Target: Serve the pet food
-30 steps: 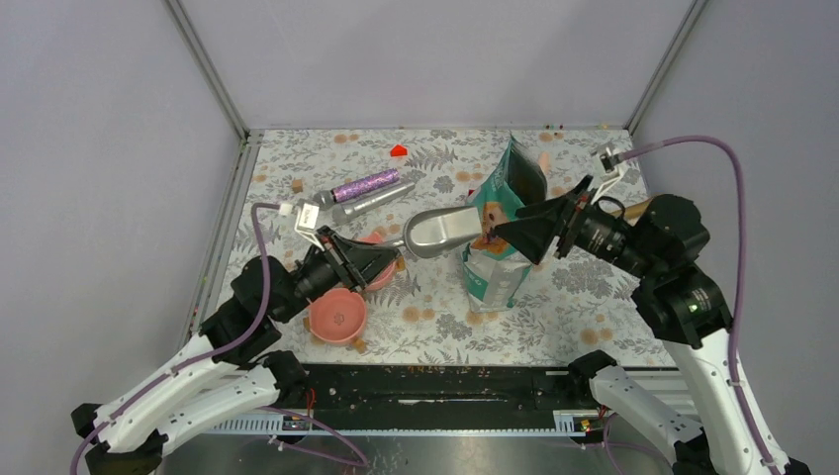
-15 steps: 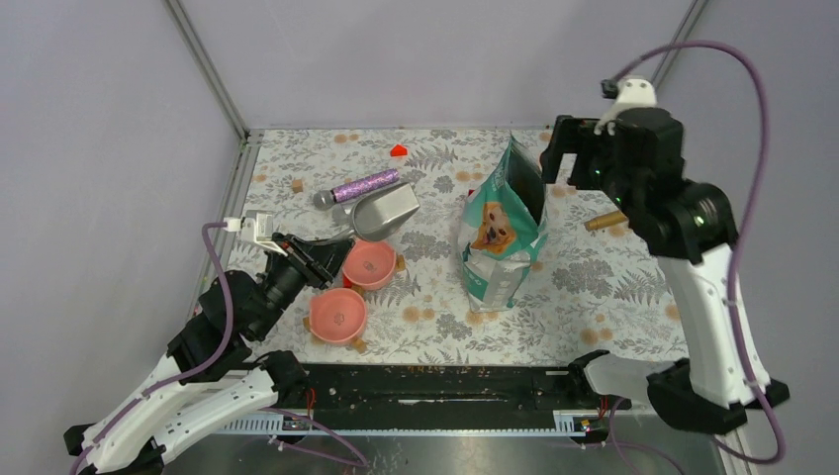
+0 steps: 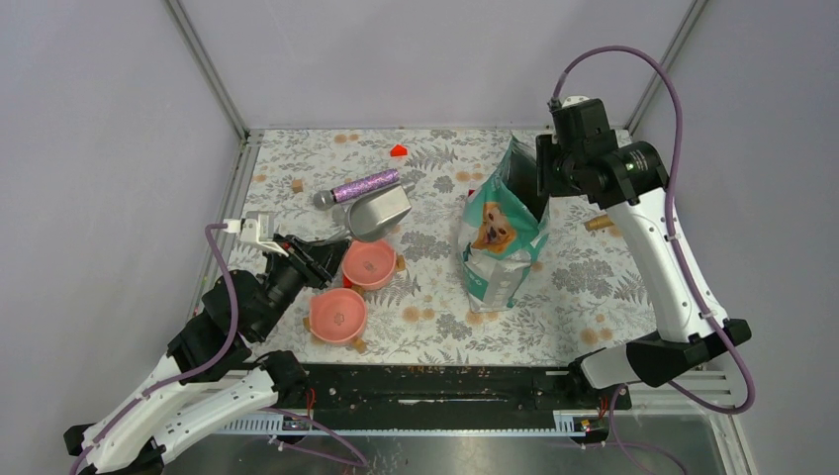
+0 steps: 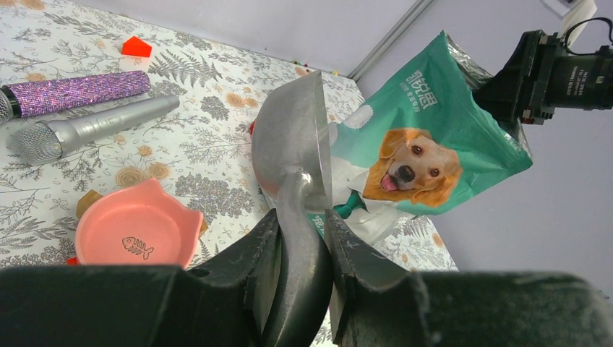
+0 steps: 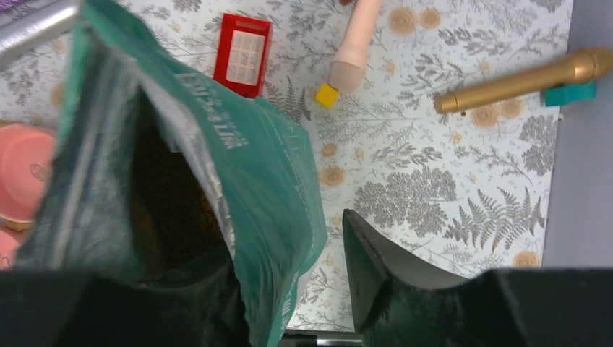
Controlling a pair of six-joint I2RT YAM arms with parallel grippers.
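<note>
The teal-green pouch with the dog print stands upright mid-table, its top open. Inside, the pet food shows only as a dim brown mass. My right gripper hangs over the pouch's top right corner. In the right wrist view the right gripper is open and straddles the pouch wall, one finger inside and the other finger outside with a gap. My left gripper is shut on the handle of a silver scoop, held above the two pink bowls, left of the pouch.
A purple microphone and a silver one lie behind the scoop, with a red block further back. Behind the pouch lies a red card, and to the right of the pouch lie a pink stick, a yellow block and a gold microphone.
My right arm came down to the pouch's open top, and its jaws narrowed. My left arm drew the scoop back from the pouch towards the bowls.
</note>
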